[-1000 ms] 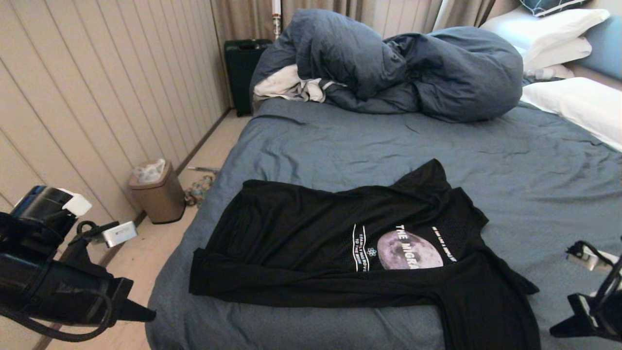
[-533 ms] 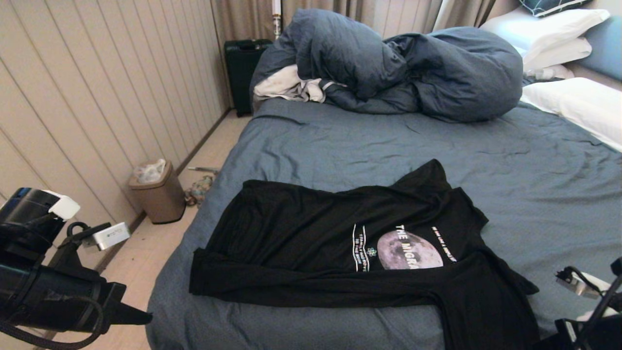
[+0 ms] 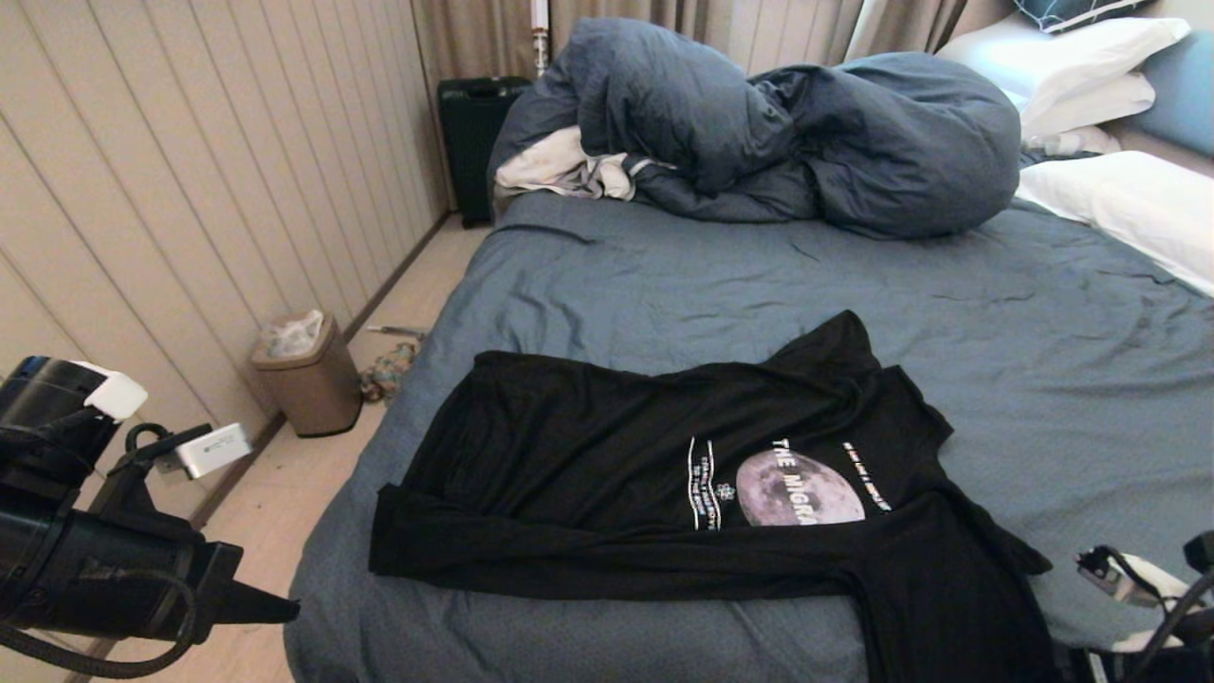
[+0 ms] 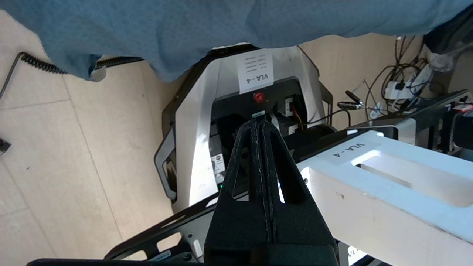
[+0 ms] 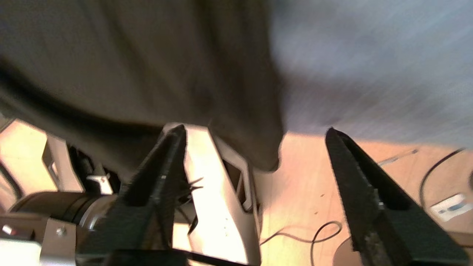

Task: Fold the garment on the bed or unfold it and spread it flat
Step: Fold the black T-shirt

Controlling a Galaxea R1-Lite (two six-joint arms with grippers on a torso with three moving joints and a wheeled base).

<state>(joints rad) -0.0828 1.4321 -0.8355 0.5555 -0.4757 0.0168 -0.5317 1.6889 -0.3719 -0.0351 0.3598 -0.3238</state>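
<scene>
Right end effector dropped lower — wide open, soft black garment rumpled

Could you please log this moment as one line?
T-shirt: partly folded on bed | left pincer: shut, off bedside | right pincer: open, at hanging shirt edge

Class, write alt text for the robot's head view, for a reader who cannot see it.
A black T-shirt with a grey moon print lies partly folded on a slate-blue bed, one end hanging over the near edge. A bunched dark-blue duvet and white pillows sit at the far end. The left claw hangs off the bed's left side.
</scene>
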